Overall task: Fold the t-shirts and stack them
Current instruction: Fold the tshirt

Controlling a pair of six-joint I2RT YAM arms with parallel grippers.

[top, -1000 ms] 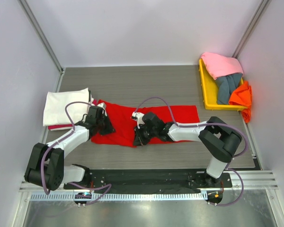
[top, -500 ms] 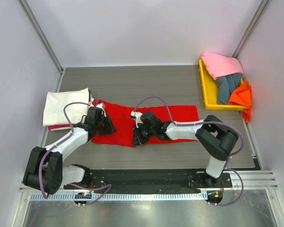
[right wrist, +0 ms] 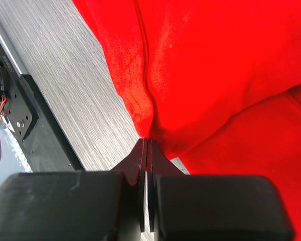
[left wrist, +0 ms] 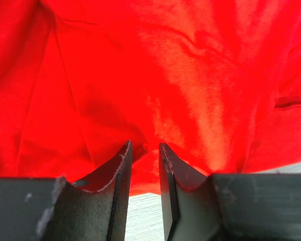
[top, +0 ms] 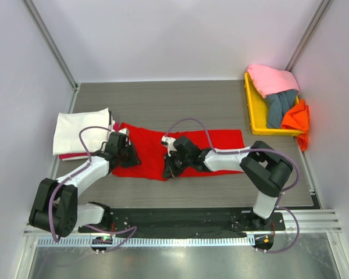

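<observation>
The grey worktop (top: 163,102) bears a red t-shirt (top: 221,139) spread across its middle. A folded cream-white t-shirt (top: 75,131) lies at the left edge. A yellow tray (top: 251,110) in the far right corner holds pink, grey-blue and orange shirts. The left gripper (left wrist: 144,145) is part open at the red near hem, and the right gripper pinches the hem, jaws clamped.

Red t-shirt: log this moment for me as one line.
red t-shirt: laid out in a strip | left tool: part open at near edge | right tool: shut on near edge | cream t-shirt: folded, far left
</observation>
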